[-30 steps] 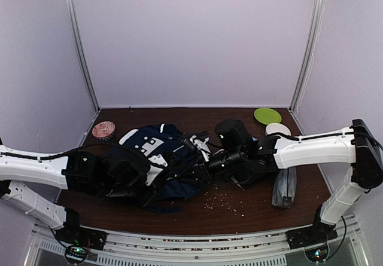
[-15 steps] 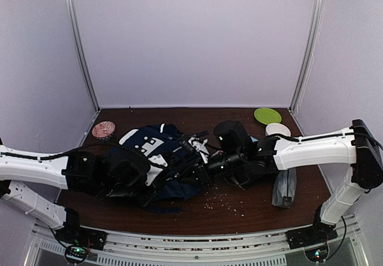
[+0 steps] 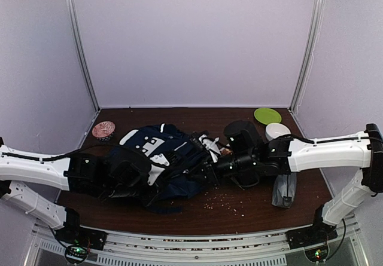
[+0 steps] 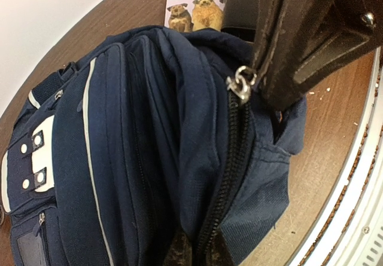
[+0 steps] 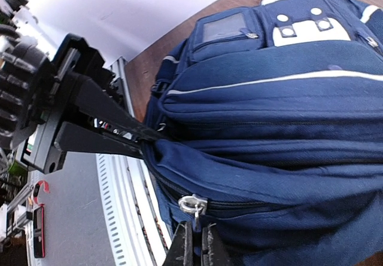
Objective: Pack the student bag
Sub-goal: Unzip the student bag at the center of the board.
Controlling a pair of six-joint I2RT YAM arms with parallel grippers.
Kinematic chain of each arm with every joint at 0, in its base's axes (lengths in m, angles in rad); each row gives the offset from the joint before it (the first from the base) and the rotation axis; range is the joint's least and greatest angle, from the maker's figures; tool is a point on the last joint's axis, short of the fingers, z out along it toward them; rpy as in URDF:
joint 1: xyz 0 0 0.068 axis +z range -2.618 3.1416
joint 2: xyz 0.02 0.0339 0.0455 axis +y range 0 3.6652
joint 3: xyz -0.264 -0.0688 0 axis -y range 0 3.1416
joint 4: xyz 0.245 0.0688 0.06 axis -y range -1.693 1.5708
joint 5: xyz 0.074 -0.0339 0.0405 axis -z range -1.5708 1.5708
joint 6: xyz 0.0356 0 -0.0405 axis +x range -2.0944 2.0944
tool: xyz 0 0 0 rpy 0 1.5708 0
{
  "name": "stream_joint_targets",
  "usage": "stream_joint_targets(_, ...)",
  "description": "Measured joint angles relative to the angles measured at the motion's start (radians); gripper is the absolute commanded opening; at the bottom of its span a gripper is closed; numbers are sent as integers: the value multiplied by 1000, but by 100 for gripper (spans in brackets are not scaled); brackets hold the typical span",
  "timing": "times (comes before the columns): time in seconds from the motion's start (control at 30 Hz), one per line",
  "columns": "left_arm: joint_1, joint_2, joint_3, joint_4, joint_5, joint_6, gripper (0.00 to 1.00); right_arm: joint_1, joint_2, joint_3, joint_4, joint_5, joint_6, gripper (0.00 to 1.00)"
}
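The student bag (image 3: 160, 151), navy blue with a white patch and a thin white stripe, lies on its side between my two arms. My left gripper (image 4: 197, 255) is shut on the bag's fabric beside the zip, at the bag's near corner (image 3: 152, 188). My right gripper (image 5: 195, 251) is shut on the metal zip pull (image 5: 192, 205) of the bag's main zip. In the left wrist view the zip pull (image 4: 240, 84) hangs at the black right fingers (image 4: 299, 33). In the right wrist view the bag (image 5: 287, 98) fills the frame and the left gripper (image 5: 140, 135) pinches its corner.
A booklet with dogs on its cover (image 4: 197, 3) lies just to the right of the bag. A green plate (image 3: 267, 115) and a white bowl (image 3: 277, 130) sit at the back right, a patterned pink bowl (image 3: 103, 129) at the back left. A grey pouch (image 3: 284, 188) and scattered crumbs (image 3: 224, 201) lie near the front.
My right gripper has closed on the zip pull and the right arm has drawn a little to the right. The left gripper has kept its hold on the bag.
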State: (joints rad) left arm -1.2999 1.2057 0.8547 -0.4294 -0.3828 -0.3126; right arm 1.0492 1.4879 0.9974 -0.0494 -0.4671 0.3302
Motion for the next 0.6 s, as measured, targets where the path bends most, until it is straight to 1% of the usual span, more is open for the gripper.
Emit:
stream_joint_targets(0.13, -2, 13, -6, 18, 0, 0, 0, -19, -31, -40, 0, 75, 46, 0)
stream_joint_targets(0.37, -3, 16, -15, 41, -4, -1, 0, -92, -53, -95, 1, 193, 177, 0)
stream_joint_targets(0.47, -4, 21, -17, 56, -9, -2, 0, -114, -52, -100, 0, 243, 227, 0)
stream_joint_targets(0.6, -6, 43, -30, 95, -21, -8, 0, -116, -39, -71, -45, 302, 228, 0)
